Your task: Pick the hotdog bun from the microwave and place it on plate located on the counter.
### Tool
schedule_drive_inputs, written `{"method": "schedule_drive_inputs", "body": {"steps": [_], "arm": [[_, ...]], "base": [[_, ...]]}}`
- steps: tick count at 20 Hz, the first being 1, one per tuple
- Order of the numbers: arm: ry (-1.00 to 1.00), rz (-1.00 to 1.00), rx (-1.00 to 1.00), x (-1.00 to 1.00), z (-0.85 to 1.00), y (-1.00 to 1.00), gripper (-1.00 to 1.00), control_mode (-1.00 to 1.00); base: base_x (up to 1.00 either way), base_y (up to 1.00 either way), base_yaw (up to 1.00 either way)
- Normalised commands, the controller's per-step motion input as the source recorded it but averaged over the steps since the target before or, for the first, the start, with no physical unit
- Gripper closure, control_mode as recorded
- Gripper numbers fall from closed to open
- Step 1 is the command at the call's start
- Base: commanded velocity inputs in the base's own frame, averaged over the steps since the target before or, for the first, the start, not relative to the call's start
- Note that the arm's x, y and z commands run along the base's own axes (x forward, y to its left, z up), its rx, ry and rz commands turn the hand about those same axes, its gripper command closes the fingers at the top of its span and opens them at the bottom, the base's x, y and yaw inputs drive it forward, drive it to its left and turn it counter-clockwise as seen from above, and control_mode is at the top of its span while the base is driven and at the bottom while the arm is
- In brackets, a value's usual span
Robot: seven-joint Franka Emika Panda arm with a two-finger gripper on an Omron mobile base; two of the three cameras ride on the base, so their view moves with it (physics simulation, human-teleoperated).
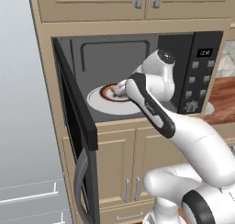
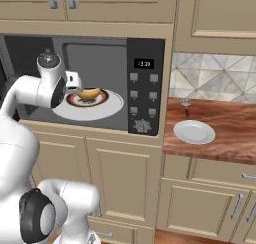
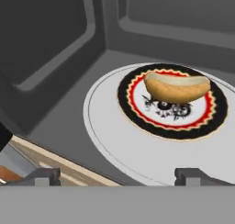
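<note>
The hotdog bun [image 3: 176,86] lies on a small white-centred plate with a black rim and a red-orange ring inside it, which rests on the white turntable disc [image 3: 133,147] inside the microwave [image 2: 145,88]. My gripper [image 3: 117,176] is open just inside the cavity mouth, its fingertips [image 3: 43,175] wide apart and holding nothing. The bun [image 2: 90,93] sits ahead of it and a little to the right, a short gap away. The pale round plate [image 2: 194,132] stands on the reddish-brown counter [image 2: 227,125] to the right of the microwave. From the left base view my arm covers the bun.
The black microwave door [image 1: 75,122] hangs open to the left, beside my arm. A small utensil [image 2: 186,105] lies on the counter behind the pale plate. Beige cabinets [image 2: 120,178] run below; a tiled wall [image 2: 215,78] backs the counter.
</note>
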Motion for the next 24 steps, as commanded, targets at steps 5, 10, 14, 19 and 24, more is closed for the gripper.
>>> {"method": "schedule_drive_inputs", "body": {"steps": [5, 10, 14, 19, 24], "arm": [[0.00, 0.04, 0.01, 0.83, -0.10, -0.19, -1.00, -1.00], [0.00, 0.00, 0.00, 0.47, -0.15, -0.27, -1.00, -1.00], [0.00, 0.05, 0.00, 0.45, -0.30, -0.03, -1.00, -1.00], [-0.01, 0.00, -0.01, 0.27, -0.28, -0.02, -1.00, -1.00], [-0.01, -0.21, 0.00, 0.05, 0.00, 0.00, -1.00, -1.00]], "base": [[0.00, 0.00, 0.00], [0.00, 0.00, 0.00], [0.00, 0.00, 0.00], [0.00, 0.00, 0.00], [0.00, 0.00, 0.00]]}}
